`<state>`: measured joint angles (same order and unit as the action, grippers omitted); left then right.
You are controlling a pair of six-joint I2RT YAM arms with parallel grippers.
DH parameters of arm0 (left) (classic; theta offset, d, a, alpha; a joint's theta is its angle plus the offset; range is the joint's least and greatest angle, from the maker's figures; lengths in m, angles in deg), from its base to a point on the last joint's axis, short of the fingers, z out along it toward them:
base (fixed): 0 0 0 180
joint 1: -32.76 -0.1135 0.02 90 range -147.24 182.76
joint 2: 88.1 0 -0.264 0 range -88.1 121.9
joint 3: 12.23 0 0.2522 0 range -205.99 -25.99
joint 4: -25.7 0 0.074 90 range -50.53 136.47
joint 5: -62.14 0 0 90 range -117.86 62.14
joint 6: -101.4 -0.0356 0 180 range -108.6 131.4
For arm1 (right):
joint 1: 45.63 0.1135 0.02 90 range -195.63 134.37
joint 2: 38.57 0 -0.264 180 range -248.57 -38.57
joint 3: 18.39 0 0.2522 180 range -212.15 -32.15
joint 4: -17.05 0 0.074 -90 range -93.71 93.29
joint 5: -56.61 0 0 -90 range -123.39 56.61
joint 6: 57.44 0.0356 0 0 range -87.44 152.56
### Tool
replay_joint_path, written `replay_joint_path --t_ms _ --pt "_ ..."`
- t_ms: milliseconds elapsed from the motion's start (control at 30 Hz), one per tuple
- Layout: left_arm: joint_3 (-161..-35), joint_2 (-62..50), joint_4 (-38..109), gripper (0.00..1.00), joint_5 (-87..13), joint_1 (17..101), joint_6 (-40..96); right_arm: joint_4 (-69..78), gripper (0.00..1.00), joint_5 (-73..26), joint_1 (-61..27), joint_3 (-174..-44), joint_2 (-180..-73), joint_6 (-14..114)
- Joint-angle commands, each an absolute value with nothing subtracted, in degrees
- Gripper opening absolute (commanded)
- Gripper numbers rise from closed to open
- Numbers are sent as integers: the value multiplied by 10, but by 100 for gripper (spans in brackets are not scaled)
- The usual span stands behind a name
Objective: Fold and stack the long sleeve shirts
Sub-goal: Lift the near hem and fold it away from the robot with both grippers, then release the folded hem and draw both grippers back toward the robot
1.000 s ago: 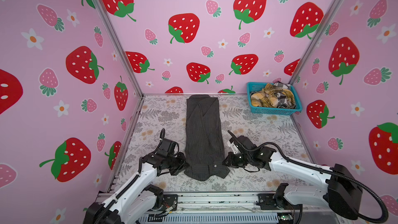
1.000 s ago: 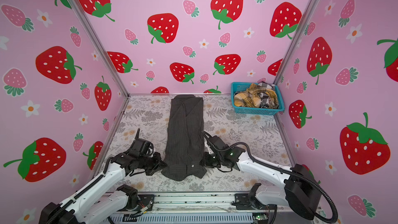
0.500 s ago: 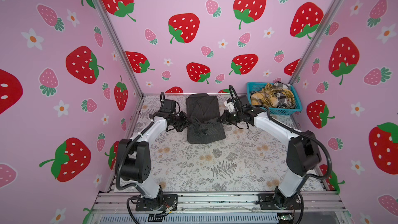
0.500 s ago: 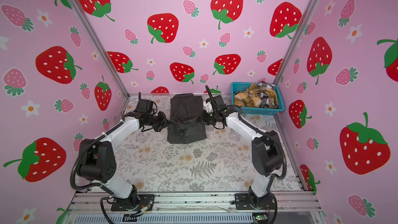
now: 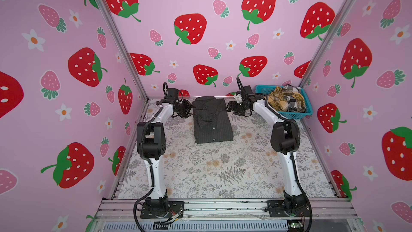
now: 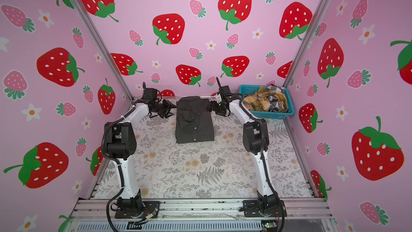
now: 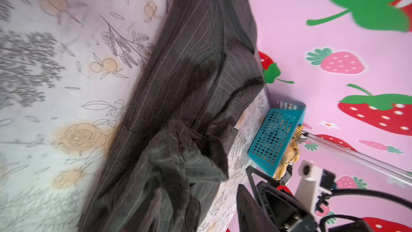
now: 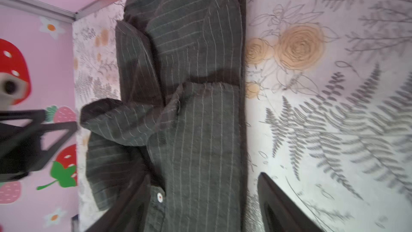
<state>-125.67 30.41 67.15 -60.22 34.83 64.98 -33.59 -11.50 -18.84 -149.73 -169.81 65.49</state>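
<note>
The dark charcoal pinstriped shirt (image 5: 213, 122) (image 6: 194, 122) lies folded in half at the back middle of the table, buttons up. My left gripper (image 5: 187, 109) (image 6: 169, 110) is open beside its far left corner. My right gripper (image 5: 230, 107) (image 6: 210, 107) is open beside the far right corner. In the left wrist view loose cloth of the shirt (image 7: 189, 68) lies under my spread left gripper (image 7: 200, 215). In the right wrist view the shirt (image 8: 189, 119) lies below my wide right gripper (image 8: 205, 210). The mustard plaid shirt (image 5: 279, 103) and the black-and-white checked shirt (image 5: 292, 88) lie crumpled in the basket.
The turquoise mesh basket (image 5: 294, 114) (image 6: 268, 115) (image 7: 273, 139) stands in the back right corner, close to the right arm's forearm. Pink strawberry walls close in the back and both sides. The flowered tabletop (image 5: 214, 170) stretches in front of the shirt.
Both grippers carried the shirt's near end from the table front to the back, folding it in half. Both have now opened and let go of the cloth.
</note>
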Motion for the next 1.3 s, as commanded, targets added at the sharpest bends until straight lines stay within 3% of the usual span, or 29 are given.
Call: replay_joint_path --t_ms 0,67,100,200,300,433,633,767,867,967,1067,1267 --pt "-1158 183 703 44 -580 365 621 -323 69 -173 -142 -1415 -1596 617" --pt "-1076 144 667 40 -579 391 626 -313 65 -188 -122 -1371 -1582 609" --pt "-1052 142 655 35 -584 404 625 -312 58 -194 -112 -1361 -1585 603" --pt "-1021 164 628 10 -616 432 632 -299 39 -180 -100 -1350 -1609 599" --pt "-978 161 608 0 -616 450 633 -299 33 -172 -91 -1354 -1632 592" --pt "-911 141 555 1 -608 452 645 -302 31 -177 -78 -1354 -1650 582" --pt "-1014 242 555 4 -619 451 628 -293 32 -174 -71 -1354 -1663 594" --pt "-1120 310 575 23 -604 444 629 -306 35 -190 -72 -1366 -1670 593" --pt "-1199 362 604 32 -593 431 627 -314 40 -206 -81 -1375 -1674 593" --pt "-1225 387 599 40 -593 416 638 -313 54 -218 -90 -1379 -1678 591" --pt "-1214 395 600 42 -583 409 635 -317 64 -226 -91 -1390 -1694 578" --pt "-1091 363 598 34 -585 409 623 -321 61 -237 -83 -1353 -1702 560"
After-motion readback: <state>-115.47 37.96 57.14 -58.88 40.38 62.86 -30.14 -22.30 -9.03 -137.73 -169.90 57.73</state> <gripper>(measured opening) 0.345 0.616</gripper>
